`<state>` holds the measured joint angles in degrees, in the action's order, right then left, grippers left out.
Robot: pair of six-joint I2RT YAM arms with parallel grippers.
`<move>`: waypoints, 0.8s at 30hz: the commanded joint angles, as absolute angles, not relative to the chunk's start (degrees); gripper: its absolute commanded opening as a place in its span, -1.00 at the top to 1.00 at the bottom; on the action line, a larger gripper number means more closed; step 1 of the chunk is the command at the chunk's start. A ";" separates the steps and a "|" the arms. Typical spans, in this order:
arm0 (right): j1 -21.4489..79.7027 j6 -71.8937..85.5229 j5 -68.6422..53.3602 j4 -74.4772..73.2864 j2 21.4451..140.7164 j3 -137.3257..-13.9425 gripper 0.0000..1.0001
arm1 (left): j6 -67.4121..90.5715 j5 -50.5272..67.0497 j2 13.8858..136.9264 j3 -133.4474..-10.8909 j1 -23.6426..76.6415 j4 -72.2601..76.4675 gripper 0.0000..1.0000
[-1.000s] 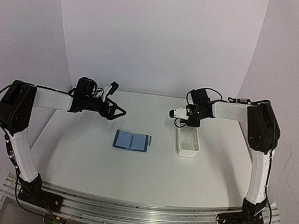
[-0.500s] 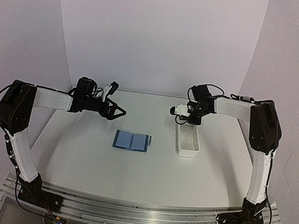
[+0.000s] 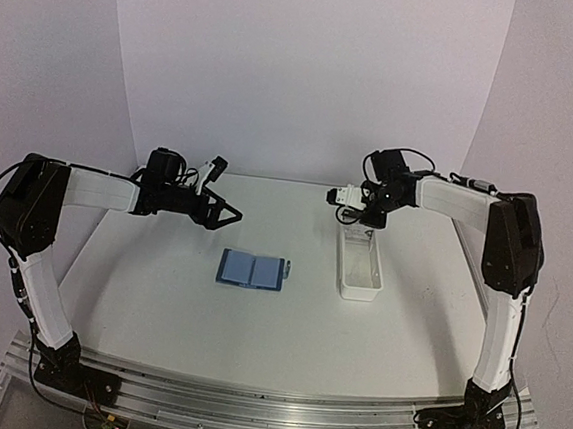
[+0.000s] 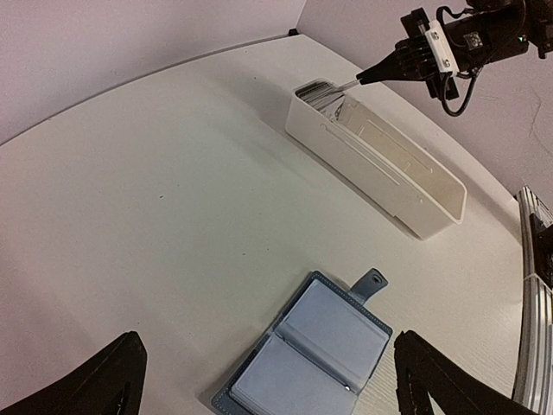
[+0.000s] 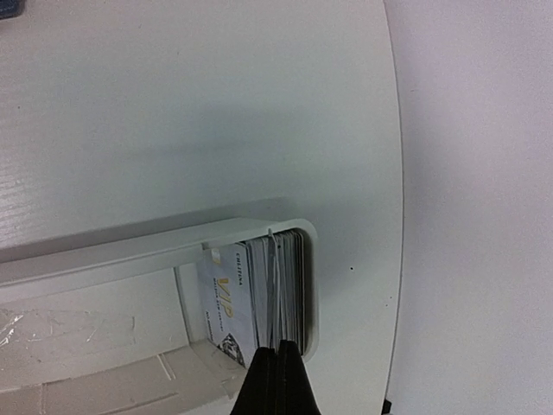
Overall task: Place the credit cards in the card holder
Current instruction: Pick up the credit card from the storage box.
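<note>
White tabletop (image 3: pixel 159 294), curved white backdrop: right gripper (image 5: pixel 276 363) is pinched tight on one credit card (image 5: pixel 273 285), seen edge-on against the stack of credit cards (image 5: pixel 294 277) standing in the far end of the white tray (image 4: pixel 406 203). Wrist is pitched down and the forearm runs out to a raised elbow at right. Left gripper (image 3: pixel 229 210) hangs spread wide and empty on a level forearm, beyond and left of the open blue card holder (image 3: pixel 252 270), which lies flat near the tray's left side.

Blue card holder (image 3: pixel 252 270), paler blue inside, on a white table (image 3: pixel 159 294). In the top view, at its 3 o'clock, a white tray (image 3: pixel 358 292) holds grey-edged credit cards (image 5: pixel 285 285), the front one white with gold lettering.
</note>
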<state>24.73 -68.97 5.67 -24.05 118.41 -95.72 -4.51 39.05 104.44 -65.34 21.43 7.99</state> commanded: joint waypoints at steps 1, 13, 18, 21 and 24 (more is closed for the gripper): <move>24.74 -64.33 3.70 -25.00 114.07 -100.27 1.00 | -5.32 40.33 102.57 -65.43 21.42 8.27 -0.99; 25.69 -36.38 -15.14 -23.34 111.06 -112.08 1.00 | -6.96 46.03 100.88 -66.36 21.36 10.25 -0.93; 28.76 -19.10 -24.53 -7.37 108.27 -108.18 1.00 | -6.53 53.97 101.43 -70.51 21.36 11.42 -0.76; 29.77 -9.17 -28.49 6.11 106.05 -101.63 1.00 | -4.86 57.24 102.07 -73.00 21.36 12.56 -0.68; 32.00 3.42 -29.95 21.18 104.59 -95.44 1.00 | 2.04 59.66 102.30 -75.07 21.36 17.71 -0.64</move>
<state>29.50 -17.12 -23.09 -1.96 107.92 -101.14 -4.58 52.97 103.72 -70.32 21.43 10.02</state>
